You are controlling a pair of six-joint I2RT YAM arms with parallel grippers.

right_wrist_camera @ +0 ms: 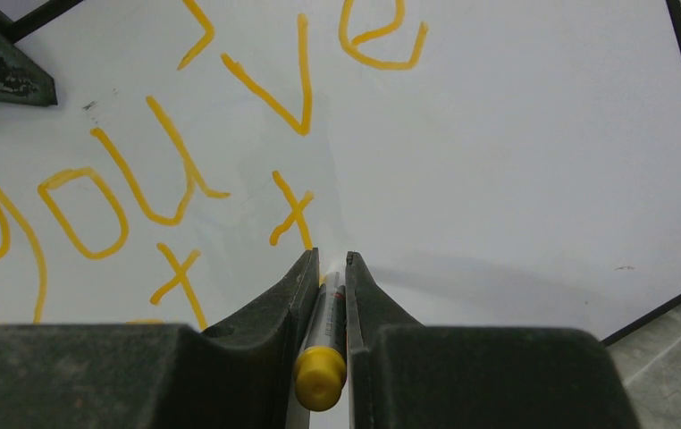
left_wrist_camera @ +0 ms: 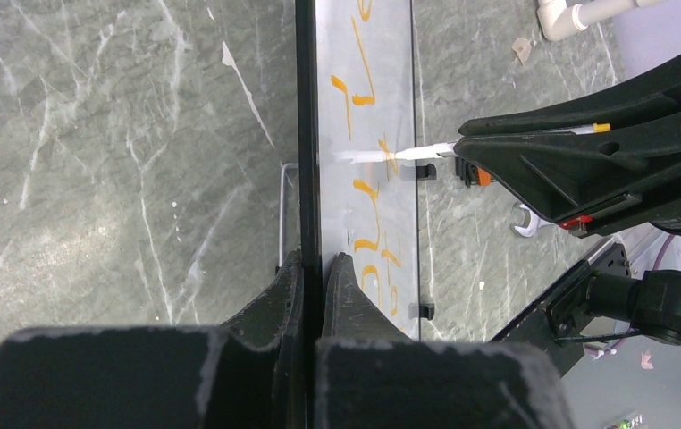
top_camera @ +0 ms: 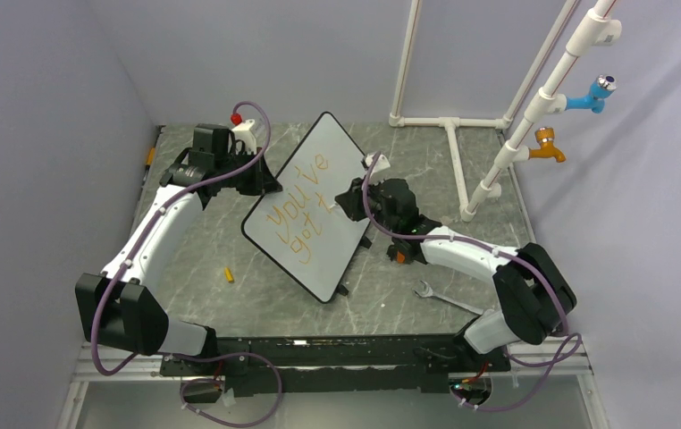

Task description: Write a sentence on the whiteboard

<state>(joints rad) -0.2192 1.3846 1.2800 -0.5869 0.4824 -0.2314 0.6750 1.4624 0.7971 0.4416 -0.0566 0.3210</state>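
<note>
The whiteboard stands tilted on the table, one corner pointing away from the arms. My left gripper is shut on its left edge; in the left wrist view its jaws pinch the black rim. The sentence reads "You've got t" in orange, in two lines. My right gripper is shut on a white marker with a yellow end. The marker points at the board just below the last "t", and its tip sticks out past the fingers.
A small orange marker cap lies on the grey table left of the board. A wrench lies near the right arm's base. A white pipe frame with a blue tap and an orange tap stands at the back right.
</note>
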